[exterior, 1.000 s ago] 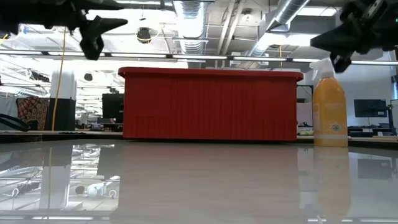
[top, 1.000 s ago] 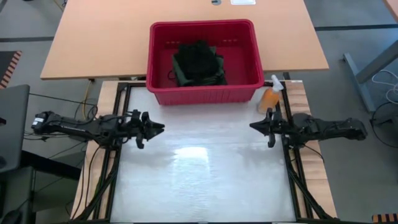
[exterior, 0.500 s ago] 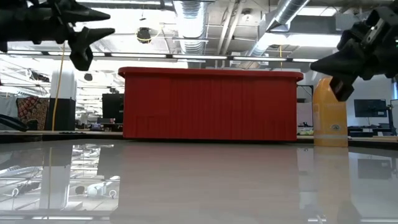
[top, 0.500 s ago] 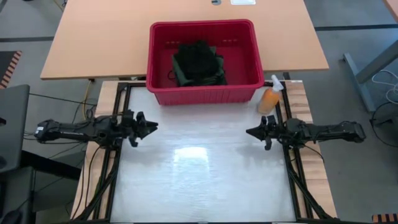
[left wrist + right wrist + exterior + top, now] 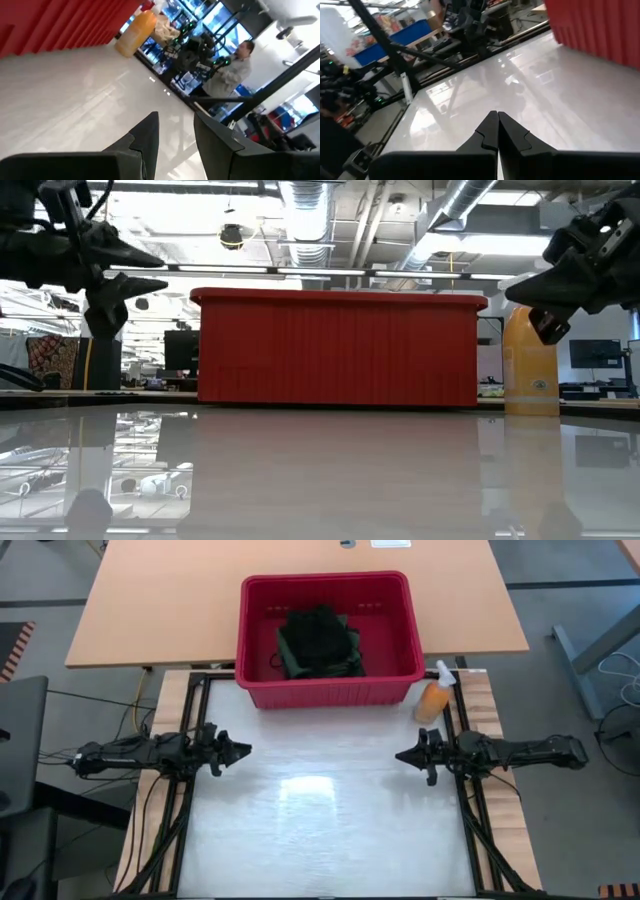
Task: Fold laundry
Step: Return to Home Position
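Observation:
The laundry [image 5: 318, 640], a dark pile of black and green cloth, lies inside the red basket [image 5: 325, 692] at the table's far edge. In the low view the basket's wall [image 5: 338, 345] hides it. My left gripper [image 5: 246, 751] hovers level over the table's left edge, pointing right. It is open with a narrow gap [image 5: 176, 119] and nothing between the fingers. My right gripper [image 5: 399, 755] hovers level over the right edge, pointing left. Its fingers are shut [image 5: 497, 117] on nothing. Both are well short of the basket.
An orange spray bottle [image 5: 434, 698] stands by the basket's right corner, just beyond my right gripper. Black frame rails [image 5: 190, 800] run along the glossy white table [image 5: 320, 820]. A wooden desk [image 5: 160, 600] lies behind. A person [image 5: 235, 70] stands beyond the table's right side.
Both grippers have sunk toward the table. My left gripper has also drawn back toward the table's left edge and rolled a little. My right gripper came down early in the second and has kept still since. The laundry and the basket have not moved.

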You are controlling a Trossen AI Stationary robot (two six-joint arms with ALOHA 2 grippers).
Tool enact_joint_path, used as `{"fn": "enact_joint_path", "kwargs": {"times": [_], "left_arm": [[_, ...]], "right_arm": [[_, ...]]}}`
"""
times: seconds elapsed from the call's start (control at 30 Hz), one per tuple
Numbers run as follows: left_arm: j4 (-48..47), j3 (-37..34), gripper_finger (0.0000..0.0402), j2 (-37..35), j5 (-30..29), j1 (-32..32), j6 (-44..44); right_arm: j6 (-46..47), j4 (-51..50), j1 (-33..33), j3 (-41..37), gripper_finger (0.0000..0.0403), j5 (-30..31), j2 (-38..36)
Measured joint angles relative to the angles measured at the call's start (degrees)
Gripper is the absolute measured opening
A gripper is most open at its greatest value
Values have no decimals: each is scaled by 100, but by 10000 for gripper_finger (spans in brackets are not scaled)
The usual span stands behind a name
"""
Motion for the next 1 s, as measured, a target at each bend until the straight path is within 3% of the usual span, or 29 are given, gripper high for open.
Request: {"fn": "enact_joint_path", "kwargs": {"times": [0.2, 0.33, 0.5, 0.77, 1.0], "left_arm": [[-541, 262, 112, -3, 140, 0, -56], [-1160, 532, 112, -11, -55, -2, -63], [-1592, 528, 112, 24, -147, 0, 32], [-1716, 528, 112, 24, -653, 0, 162], [-299, 428, 112, 24, -605, -13, 2394]], "right_arm": [[2, -142, -55, 5, 25, -483, -181], [-168, -337, -112, 45, 25, -474, -428], [-1088, -358, -183, 50, 29, -473, -496], [-1149, -360, -181, 50, 39, -427, -486], [-1158, -358, -179, 50, 38, -423, -481]]}}
